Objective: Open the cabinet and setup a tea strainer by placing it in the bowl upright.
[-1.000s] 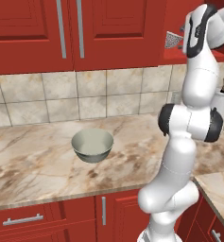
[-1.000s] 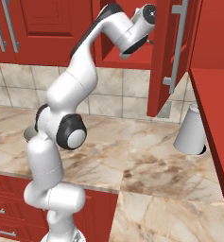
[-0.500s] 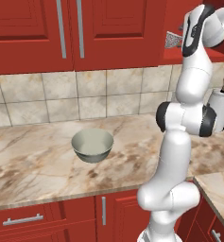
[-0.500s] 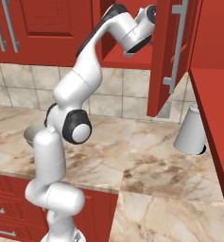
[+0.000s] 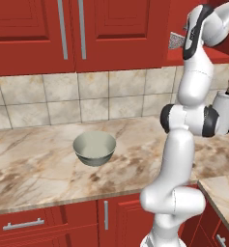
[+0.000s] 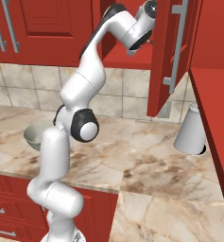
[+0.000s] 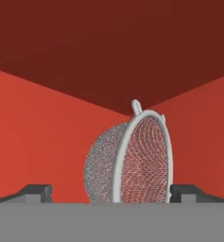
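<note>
With the cabinet (image 6: 177,52) open, I held the gripper (image 7: 108,191) wide and empty, straddling the strainer (image 7: 130,158) at lower centre to grab it.

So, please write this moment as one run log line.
cabinet: open | hand: open, around tea strainer | bowl: empty, on counter

The small round silver-grey tea strainer (image 7: 132,160) is fine wire mesh, rough-grained, ringed by a smooth pale metal rim. At nine o'clock on the polished, veined beige marble counter (image 5: 34,169) sits the round grey-green metallic bowl (image 5: 94,148), satin-smooth. The red wooden single-door cabinet (image 6: 172,52) looks lacquered, its bar handle brushed steel
</note>
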